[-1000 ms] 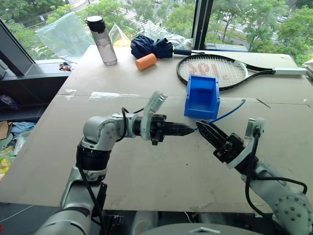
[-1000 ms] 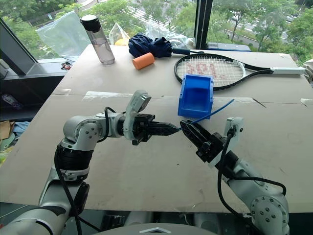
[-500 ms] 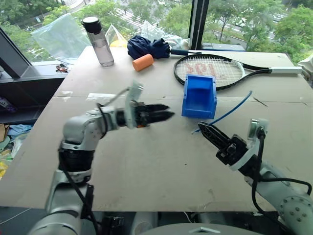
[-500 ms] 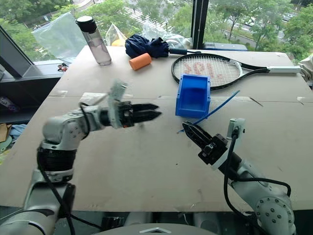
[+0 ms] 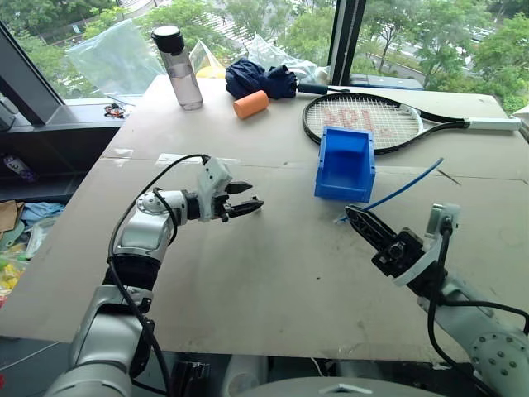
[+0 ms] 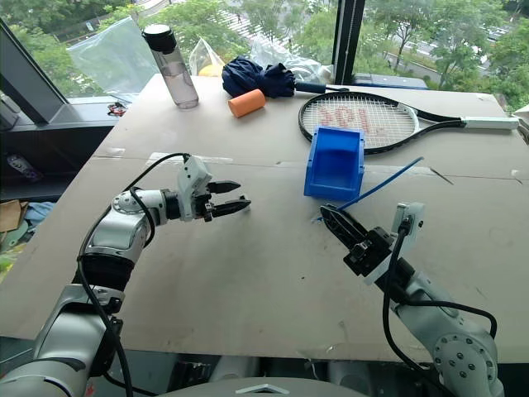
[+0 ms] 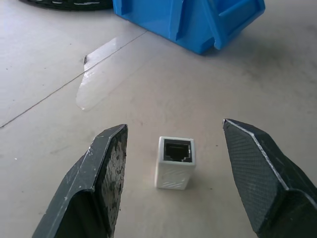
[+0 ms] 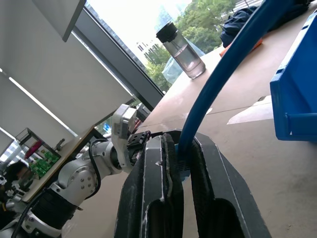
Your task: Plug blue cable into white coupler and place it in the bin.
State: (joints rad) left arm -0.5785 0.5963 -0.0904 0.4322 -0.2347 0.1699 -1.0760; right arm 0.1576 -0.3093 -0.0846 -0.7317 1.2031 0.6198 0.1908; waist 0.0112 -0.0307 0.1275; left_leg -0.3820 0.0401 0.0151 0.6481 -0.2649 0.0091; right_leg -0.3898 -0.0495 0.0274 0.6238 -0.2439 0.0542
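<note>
My right fingers (image 8: 179, 163) grasp the thin blue cable (image 5: 402, 188); my released left fingers (image 7: 106, 163) must close on the small white plastic coupler (image 7: 175, 162).

White coupler (image 7: 175, 162) stands on table (image 5: 273, 281), before bin (image 5: 344, 164).

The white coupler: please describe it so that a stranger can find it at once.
On the brown table, look between the fingers of the open left gripper. There stands the small white boxy plastic coupler, apart from both fingers, its dark square socket facing up. The blue plastic bin beyond is far bigger.
</note>
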